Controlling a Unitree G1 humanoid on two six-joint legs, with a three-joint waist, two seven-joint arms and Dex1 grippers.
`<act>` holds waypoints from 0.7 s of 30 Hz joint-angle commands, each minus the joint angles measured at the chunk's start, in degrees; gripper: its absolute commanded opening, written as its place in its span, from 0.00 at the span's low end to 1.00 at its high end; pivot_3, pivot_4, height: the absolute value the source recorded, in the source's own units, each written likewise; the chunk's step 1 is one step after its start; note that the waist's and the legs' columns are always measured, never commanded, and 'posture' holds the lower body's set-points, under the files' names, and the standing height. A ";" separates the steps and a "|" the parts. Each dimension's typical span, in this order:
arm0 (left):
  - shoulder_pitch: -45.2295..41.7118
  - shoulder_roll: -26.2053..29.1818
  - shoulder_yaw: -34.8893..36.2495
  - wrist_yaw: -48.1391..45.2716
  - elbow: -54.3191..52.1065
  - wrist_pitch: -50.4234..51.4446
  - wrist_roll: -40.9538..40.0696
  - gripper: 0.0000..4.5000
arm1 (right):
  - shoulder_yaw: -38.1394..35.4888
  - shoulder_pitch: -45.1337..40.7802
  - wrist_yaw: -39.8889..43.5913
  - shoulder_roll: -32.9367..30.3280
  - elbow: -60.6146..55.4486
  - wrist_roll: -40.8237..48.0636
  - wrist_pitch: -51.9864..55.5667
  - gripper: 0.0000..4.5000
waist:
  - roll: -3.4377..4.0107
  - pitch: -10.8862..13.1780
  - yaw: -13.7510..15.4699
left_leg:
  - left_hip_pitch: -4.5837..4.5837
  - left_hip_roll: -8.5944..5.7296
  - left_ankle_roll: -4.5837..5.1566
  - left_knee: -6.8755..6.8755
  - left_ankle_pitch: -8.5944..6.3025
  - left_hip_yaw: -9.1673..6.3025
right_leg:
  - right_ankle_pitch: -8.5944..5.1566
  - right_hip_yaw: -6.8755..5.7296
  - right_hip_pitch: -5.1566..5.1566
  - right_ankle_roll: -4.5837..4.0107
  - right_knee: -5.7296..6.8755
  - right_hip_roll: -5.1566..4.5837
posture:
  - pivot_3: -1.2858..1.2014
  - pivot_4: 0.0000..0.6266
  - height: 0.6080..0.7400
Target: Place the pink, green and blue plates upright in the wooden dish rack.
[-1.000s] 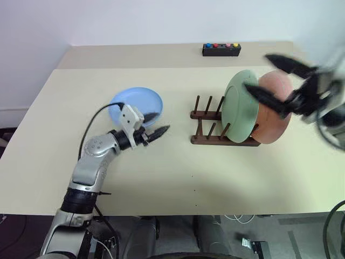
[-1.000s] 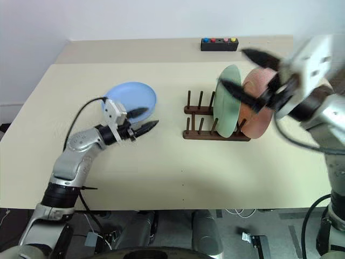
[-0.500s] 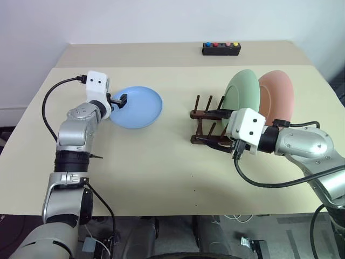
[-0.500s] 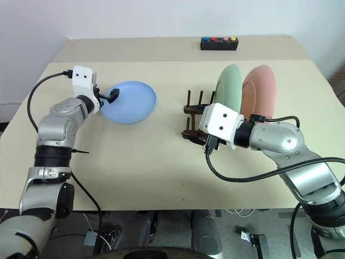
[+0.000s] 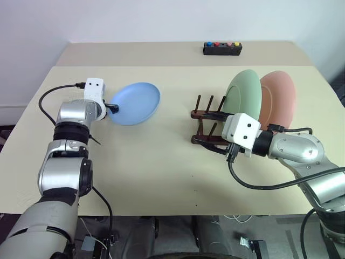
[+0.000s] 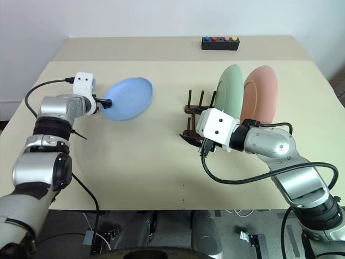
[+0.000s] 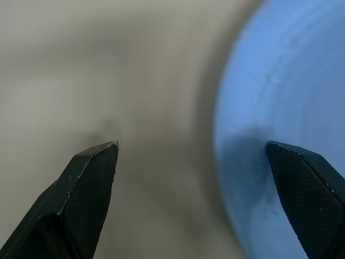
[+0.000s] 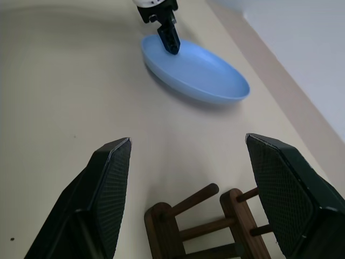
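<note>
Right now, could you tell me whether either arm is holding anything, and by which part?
Nothing is held. The left gripper stands open astride the blue plate's near rim, not closed on it. The right gripper is open and empty before the wooden dish rack.

Blk button box [image 5: 222, 49], beige table [image 5: 161, 167]

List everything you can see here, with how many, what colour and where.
Blue plate: one, light blue, on the table's left part, its left rim between the left gripper's open fingers.
Green plate: one, mint, upright in the rack.
Pink plate: one, salmon, upright behind the green one.
Dish rack: one, dark brown wood, table's right part.
Button box: one, black, far edge.
Table: one, beige.
Left gripper: open.
Right gripper: open, near the rack's free pegs.
</note>
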 commanded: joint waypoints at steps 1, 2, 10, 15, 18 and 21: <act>-1.36 -0.05 -0.21 -1.00 1.76 -0.29 0.57 0.99 | -1.41 -0.11 -0.13 0.65 -1.25 -0.94 -1.02 0.77 | 0.00 0.00 0.01 | 0.00 0.00 0.00 0.00 0.00 0.00 | 0.00 0.00 0.00 0.00 0.00 0.00 | 0.52 0.24 1.00; -1.48 -0.11 -0.18 -1.35 1.70 -0.44 0.51 0.94 | -1.45 -0.03 -0.06 0.76 -1.24 -1.07 -1.09 0.77 | 0.00 0.00 0.00 | 0.00 0.00 0.00 0.00 0.00 0.00 | 0.00 0.00 0.00 0.00 0.00 0.00 | 0.52 0.24 1.00; -0.89 -0.44 1.81 -1.58 -0.21 0.15 -1.04 0.14 | -1.28 -0.39 0.59 1.62 -0.63 -2.10 -1.61 0.77 | 0.00 0.00 -0.09 | 0.00 0.00 -0.01 0.00 0.00 0.00 | 0.00 0.00 -0.03 0.00 0.03 0.00 | 0.52 0.24 1.00; 0.62 -1.23 5.51 0.36 -3.87 -0.54 -3.10 0.02 | -2.63 -2.06 -1.10 2.54 1.32 -3.09 -0.72 0.77 | -0.02 -0.03 -0.02 | 0.03 0.00 -0.03 0.07 0.02 0.00 | 0.01 0.01 0.01 0.00 0.09 -0.01 | 0.52 0.24 1.00; 1.36 -2.05 8.55 0.79 -7.75 -0.60 -5.61 0.02 | -2.91 -2.98 -1.40 2.42 1.84 -4.01 -0.88 0.77 | -0.02 -0.03 0.06 | 0.02 0.00 -0.04 0.05 0.02 -0.02 | 0.01 0.00 -0.02 0.00 0.10 -0.01 | 0.52 0.24 1.00; 4.39 -5.51 13.06 1.57 -22.34 -2.91 -10.73 0.02 | -2.34 -6.72 -2.21 2.13 4.16 -8.27 -5.50 0.77 | -0.04 -0.02 0.11 | -0.03 0.00 -0.05 0.06 0.03 -0.03 | 0.01 0.00 -0.05 -0.01 0.10 -0.04 | 0.52 0.24 1.00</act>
